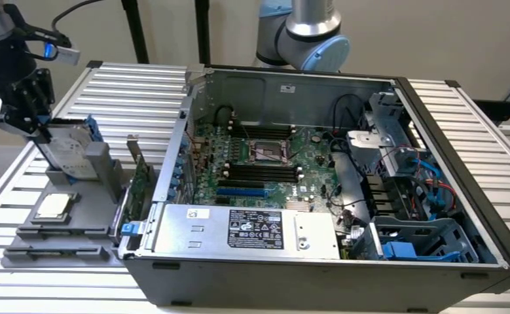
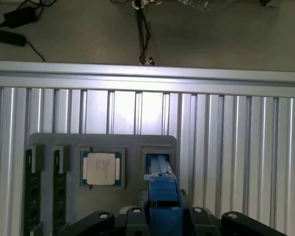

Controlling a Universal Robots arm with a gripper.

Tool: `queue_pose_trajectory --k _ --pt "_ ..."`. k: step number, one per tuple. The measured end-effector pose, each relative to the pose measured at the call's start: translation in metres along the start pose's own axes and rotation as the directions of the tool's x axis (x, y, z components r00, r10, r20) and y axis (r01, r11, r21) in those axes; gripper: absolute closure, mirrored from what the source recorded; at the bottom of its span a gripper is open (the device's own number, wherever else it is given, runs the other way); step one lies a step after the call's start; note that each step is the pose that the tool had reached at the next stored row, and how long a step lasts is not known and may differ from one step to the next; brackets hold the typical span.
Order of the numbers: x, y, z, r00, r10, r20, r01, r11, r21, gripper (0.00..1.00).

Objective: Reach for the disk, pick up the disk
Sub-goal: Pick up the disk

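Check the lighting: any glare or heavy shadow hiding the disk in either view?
Exterior view: even light, no heavy shadow on the disk. Wrist view: a glare patch on the table slats beyond the grey tray; the disk's blue rail is readable.

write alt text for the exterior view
A robot arm's end effector is at the top of a blue-railed disk standing upright in a grey holder, at the exterior view's left of an open computer case on a slatted table.

Exterior: elevated, oblique over desk (image 1: 132, 85) and case (image 1: 325, 278). Wrist: near, straight down past tool (image 2: 162, 199); shared: tray (image 1: 27, 252).
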State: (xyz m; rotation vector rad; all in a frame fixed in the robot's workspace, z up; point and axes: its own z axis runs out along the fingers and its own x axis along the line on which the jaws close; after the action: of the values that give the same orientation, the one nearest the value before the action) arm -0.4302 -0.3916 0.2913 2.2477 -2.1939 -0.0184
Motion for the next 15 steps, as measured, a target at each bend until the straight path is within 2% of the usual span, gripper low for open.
queue_pose_trajectory --k 5,15 --pt "0.0009 0.0 0.0 1.0 0.0 0.0019 0.0 1.0 0.0001 0.67" --pt "0.0009 0.0001 -0.0007 1.0 0.0 0.0019 0.0 1.0 0.0001 0.67"
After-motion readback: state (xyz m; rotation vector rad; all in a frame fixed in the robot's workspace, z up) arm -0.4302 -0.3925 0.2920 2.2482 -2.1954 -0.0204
